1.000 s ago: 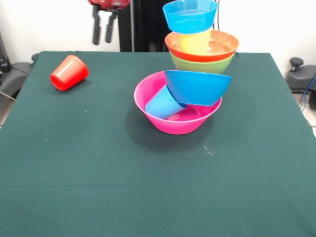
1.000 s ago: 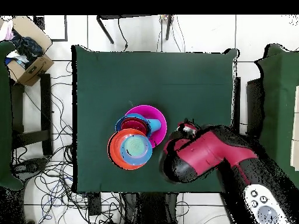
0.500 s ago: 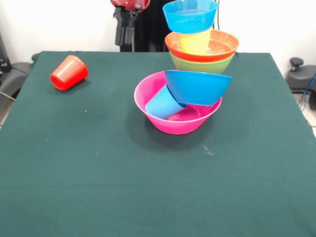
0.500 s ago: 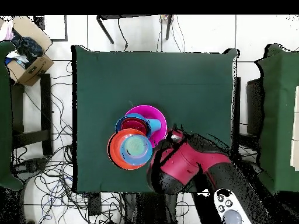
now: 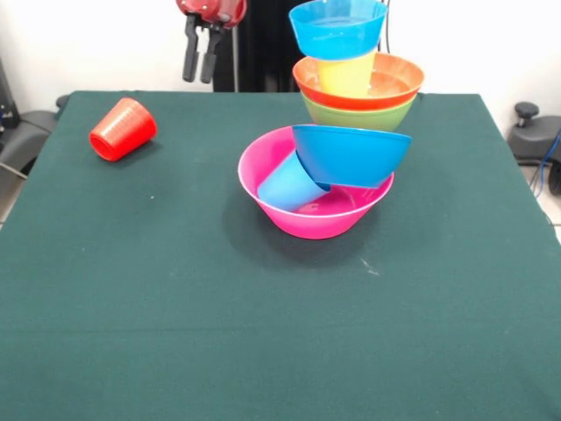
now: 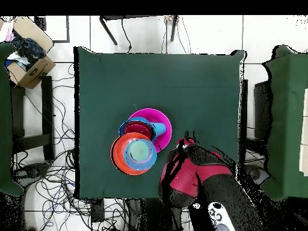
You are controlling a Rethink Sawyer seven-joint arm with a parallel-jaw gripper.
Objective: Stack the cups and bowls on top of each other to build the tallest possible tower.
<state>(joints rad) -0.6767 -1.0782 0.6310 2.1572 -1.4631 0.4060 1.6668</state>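
The tower [image 5: 337, 132] stands unchanged on the table [image 5: 175, 307], pink bowl [image 5: 307, 215] at its base, while the gripper [image 5: 200, 61] has swung back toward ten o'clock, fingers slightly apart and empty, likely heading for the red cup [image 5: 122, 129] at nine o'clock.

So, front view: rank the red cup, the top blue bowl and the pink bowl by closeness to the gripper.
From the gripper:
1. Red cup, lying on its side, picture-left.
2. Top blue bowl, picture-right, atop the tower; clearly farther than the cup.
3. Pink bowl, mid-table, farthest.
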